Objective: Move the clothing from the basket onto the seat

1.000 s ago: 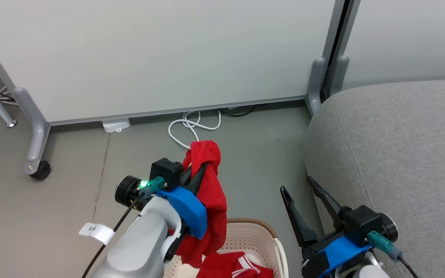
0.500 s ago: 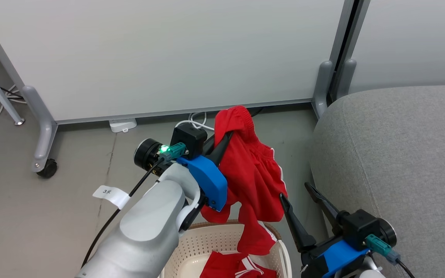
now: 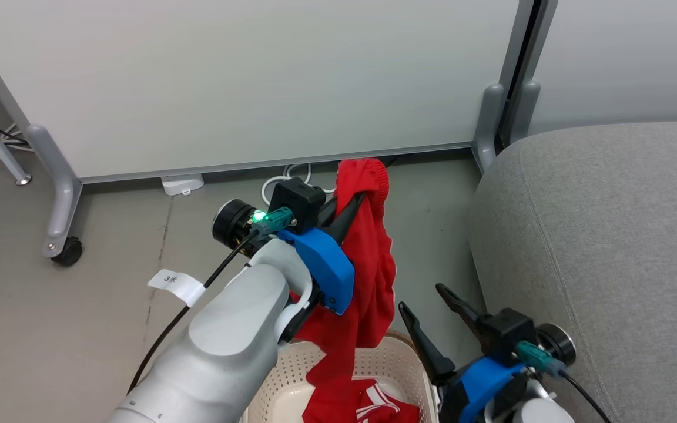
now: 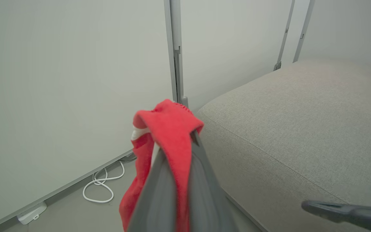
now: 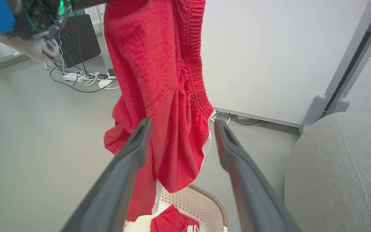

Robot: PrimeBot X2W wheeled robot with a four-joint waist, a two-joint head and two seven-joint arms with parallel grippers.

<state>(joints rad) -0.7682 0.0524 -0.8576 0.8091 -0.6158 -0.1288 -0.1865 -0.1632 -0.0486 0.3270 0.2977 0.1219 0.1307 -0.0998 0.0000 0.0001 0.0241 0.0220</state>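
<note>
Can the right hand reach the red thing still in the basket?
Probably yes. The right gripper is open beside the basket, and the red thing lies in plain sight near that side. Shorts hanging from the left gripper dangle over the basket and might get brushed.

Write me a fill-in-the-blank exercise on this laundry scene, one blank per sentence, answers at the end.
1. The hanging garment, pinched by the left gripper, is ____ in colour.
2. The right gripper holds nothing; its jaws stand ____.
3. The striped garment lies in the basket, not yet on the grey ____.

Answers: red; open; sofa
</note>
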